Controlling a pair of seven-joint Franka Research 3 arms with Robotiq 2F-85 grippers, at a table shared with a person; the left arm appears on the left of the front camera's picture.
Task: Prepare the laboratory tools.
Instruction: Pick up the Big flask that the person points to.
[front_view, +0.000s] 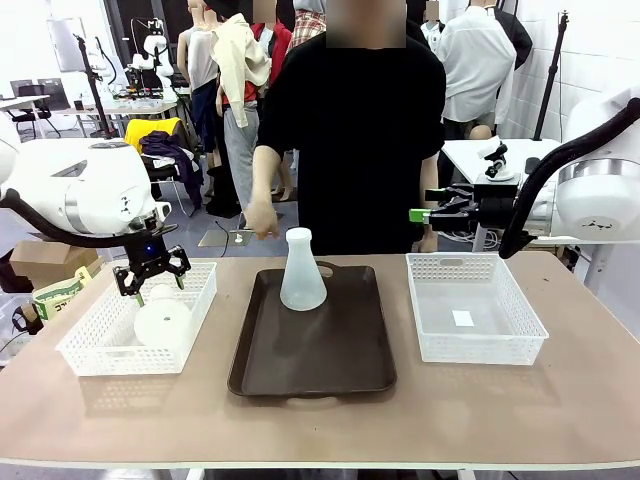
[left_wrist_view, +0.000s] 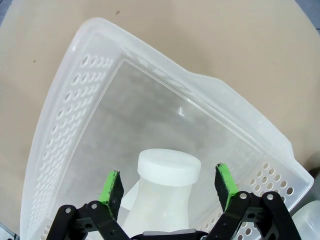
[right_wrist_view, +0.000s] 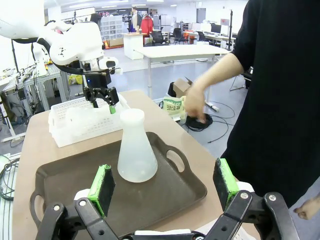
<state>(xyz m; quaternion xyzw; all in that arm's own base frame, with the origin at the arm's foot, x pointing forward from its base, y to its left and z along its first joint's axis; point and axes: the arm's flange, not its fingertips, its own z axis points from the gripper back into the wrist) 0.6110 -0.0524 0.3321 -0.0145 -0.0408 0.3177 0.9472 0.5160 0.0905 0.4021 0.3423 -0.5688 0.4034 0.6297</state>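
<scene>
One translucent whitish flask (front_view: 302, 272) stands upright at the back of the dark brown tray (front_view: 320, 350); the right wrist view shows this flask (right_wrist_view: 135, 150) beyond my open right gripper (right_wrist_view: 164, 186), well apart from it. A second flask (front_view: 162, 318) sits in the left white basket (front_view: 100, 355). My left gripper (front_view: 150, 275) hangs over it. In the left wrist view the left gripper (left_wrist_view: 170, 182) is open, its green pads (left_wrist_view: 114, 186) on either side of the flask's neck (left_wrist_view: 169, 167) with a gap on both sides. My right gripper (front_view: 412, 215) hovers behind the right basket.
An empty white lattice basket (front_view: 480, 350) stands right of the tray. A person in black stands at the far edge, one hand (front_view: 265, 222) above the table behind the tray. Bare tabletop runs along the near edge.
</scene>
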